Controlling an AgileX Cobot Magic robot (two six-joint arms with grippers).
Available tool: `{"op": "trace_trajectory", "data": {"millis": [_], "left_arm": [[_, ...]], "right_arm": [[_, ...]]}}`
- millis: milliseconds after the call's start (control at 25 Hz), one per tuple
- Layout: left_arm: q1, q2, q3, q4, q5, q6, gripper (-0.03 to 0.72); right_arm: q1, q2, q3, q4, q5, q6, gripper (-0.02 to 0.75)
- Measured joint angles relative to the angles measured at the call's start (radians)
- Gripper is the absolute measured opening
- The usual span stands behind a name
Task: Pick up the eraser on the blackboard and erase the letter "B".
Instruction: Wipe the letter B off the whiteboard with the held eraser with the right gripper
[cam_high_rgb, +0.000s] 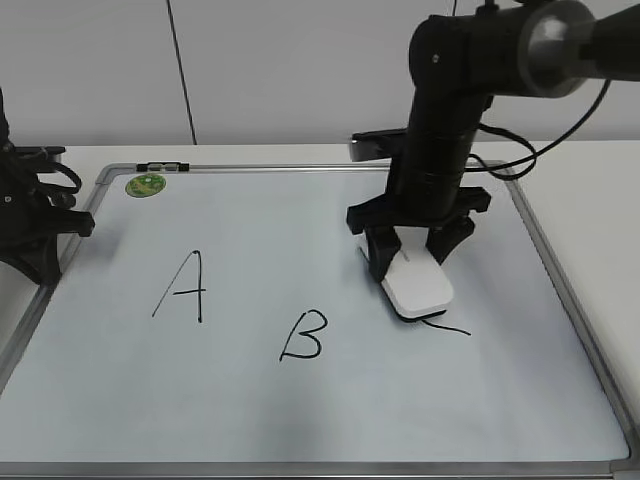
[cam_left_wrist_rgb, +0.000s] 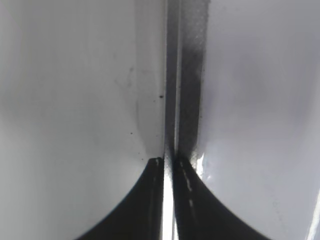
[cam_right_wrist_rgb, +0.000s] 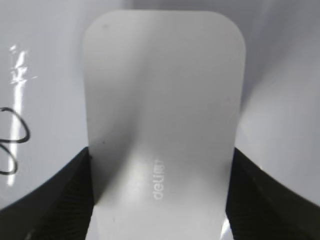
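The white eraser (cam_high_rgb: 420, 288) lies on the blackboard (cam_high_rgb: 300, 420), on top of a black stroke whose end shows at its lower right. My right gripper (cam_high_rgb: 410, 262) points down and is shut on the eraser's two long sides. In the right wrist view the eraser (cam_right_wrist_rgb: 162, 100) fills the middle between the jaws of my right gripper (cam_right_wrist_rgb: 161, 156). The letter "B" (cam_high_rgb: 302, 336) is to the left of the eraser, apart from it. My left gripper (cam_left_wrist_rgb: 168, 161) is shut and empty over the board's left frame.
The letter "A" (cam_high_rgb: 183, 288) is left of the "B". A round green magnet (cam_high_rgb: 146, 185) sits at the board's far left corner. My left arm (cam_high_rgb: 30, 215) stands at the board's left edge. A black marker stroke (cam_right_wrist_rgb: 14, 142) shows left of the eraser in the right wrist view.
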Motion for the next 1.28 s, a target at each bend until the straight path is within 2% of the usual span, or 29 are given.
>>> {"op": "trace_trajectory", "data": {"millis": [400, 1280], "left_arm": [[0.000, 0.000, 0.000, 0.000, 0.000, 0.000, 0.028], [0.000, 0.000, 0.000, -0.003, 0.000, 0.000, 0.028]], "right_arm": [[0.127, 0.000, 0.000, 0.018, 0.004, 0.000, 0.517], [0.133, 0.056, -0.002, 0.031, 0.004, 0.008, 0.517]]}}
